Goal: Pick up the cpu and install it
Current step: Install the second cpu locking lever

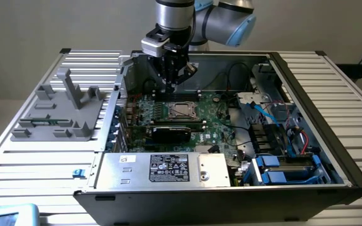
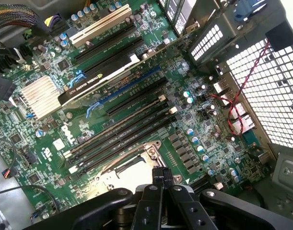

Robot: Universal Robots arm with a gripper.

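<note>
The jaws are pressed together with nothing between them, their two black tips meeting over the edge of the socket. The gripper (image 2: 162,176) hangs point-down from the arm (image 1: 175,16), inside the open computer case (image 1: 357,174), a posture that suits reaching straight down past the case walls to the board. Directly under the tips sits the cpu (image 1: 182,111), its dull metal top lying flat and square inside the socket frame (image 2: 118,168) on the green motherboard (image 2: 194,120). From how level it lies, I judge the chip is already seated and the gripper has let it go, though whether the frame is latched I cannot tell.

Just beside the socket run the long black memory slots (image 2: 122,132), and beyond them a black graphics card (image 1: 171,132) stands in its slot. A finned heatsink (image 2: 38,96) sits further along the board. Toward the exterior view's right, red and blue cables (image 1: 300,136) trail through the drive bay. The silver power supply (image 1: 168,169) fills the near side of the case. Outside it, at the exterior view's left, a grey parts holder (image 1: 58,110) rests on the slatted table (image 1: 36,162), well apart from the gripper.
</note>
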